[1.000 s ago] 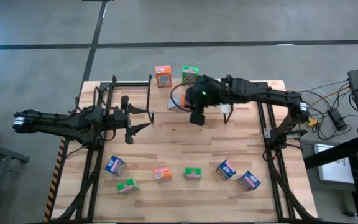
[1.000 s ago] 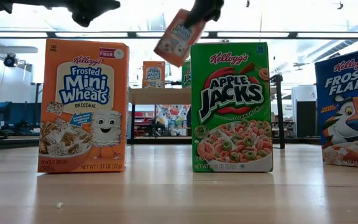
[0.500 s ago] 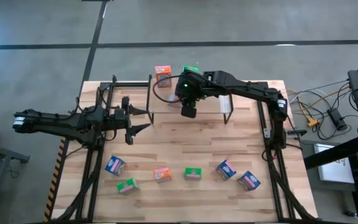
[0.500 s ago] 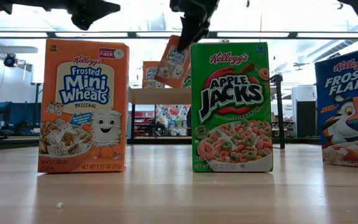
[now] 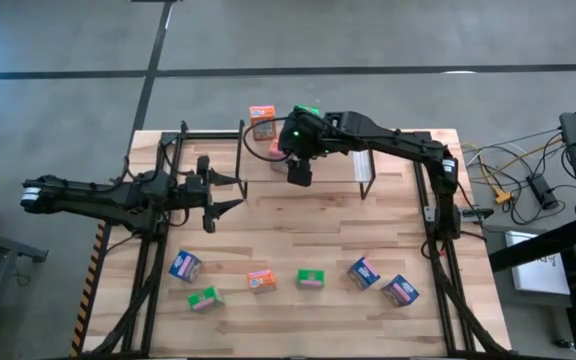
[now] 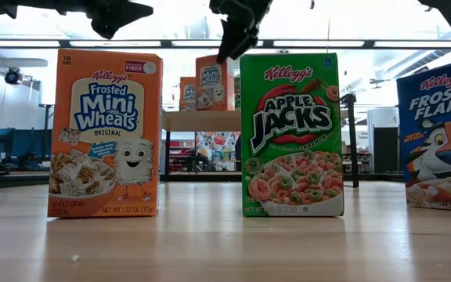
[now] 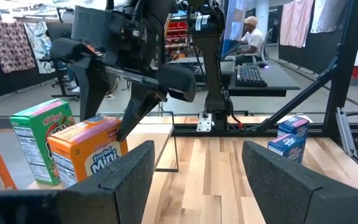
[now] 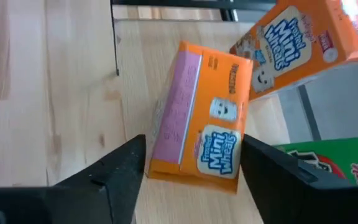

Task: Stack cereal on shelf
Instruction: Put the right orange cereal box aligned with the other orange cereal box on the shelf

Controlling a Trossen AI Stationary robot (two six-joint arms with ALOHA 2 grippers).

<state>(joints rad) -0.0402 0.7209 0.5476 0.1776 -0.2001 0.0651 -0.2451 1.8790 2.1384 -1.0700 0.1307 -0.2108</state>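
An orange cereal box [image 8: 201, 118] stands upright on the shelf [image 6: 202, 120], its bottom on the plank, next to another orange box [image 6: 188, 92] and a green one [image 5: 306, 112]. My right gripper [image 8: 194, 177] hangs open just above it, slanting down, one finger on either side of the box's top [image 6: 212, 63]. My left gripper [image 5: 213, 195] waits open and level over the table's left part. Several more cereal boxes lie in a row near the front edge, among them a blue one [image 5: 185, 265] and a green one [image 5: 311, 279].
The shelf's black frame legs [image 5: 241, 150] and white strip [image 5: 364, 170] stand at the far middle of the table. In the low view, an orange box [image 6: 104, 133] and a green box [image 6: 291, 133] fill the foreground. Bare wood lies between the shelf and the front row.
My right gripper has carried the orange box toward the far left, down onto the shelf beside the other orange box. The box hung tilted below the fingers and now stands upright on the plank. The gripper has opened and let go.
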